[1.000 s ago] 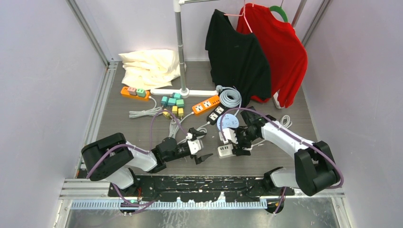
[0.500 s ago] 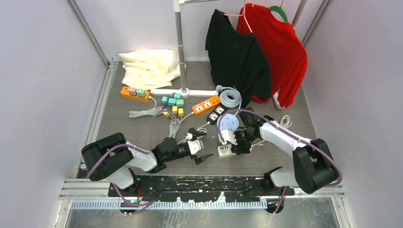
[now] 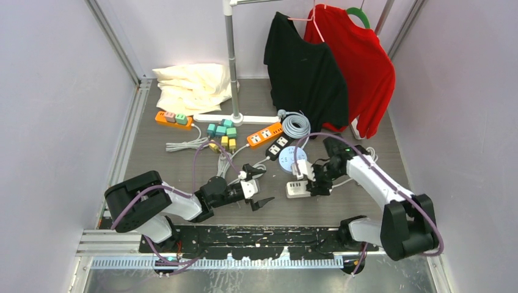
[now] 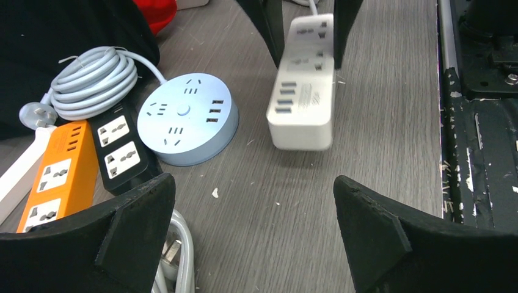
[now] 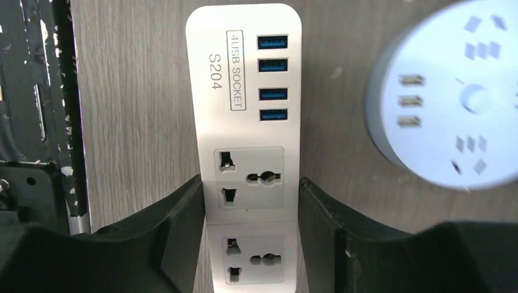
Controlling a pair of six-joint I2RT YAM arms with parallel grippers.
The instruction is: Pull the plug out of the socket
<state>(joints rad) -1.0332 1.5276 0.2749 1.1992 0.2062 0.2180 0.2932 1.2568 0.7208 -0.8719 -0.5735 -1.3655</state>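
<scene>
Neither outlet showing on the white power strip (image 5: 244, 116), which is held just off the counter, holds a plug. The pull therefore looks either finished or aimed at a plug I cannot find (the strip's cord end is in view). On the left, the left claw (image 4: 253, 238) hangs spread wide and empty just above the counter (image 4: 379, 91). To the right, the right claw (image 5: 251, 201) pinches the strip across its width, both fingers pressed against its sides.
</scene>
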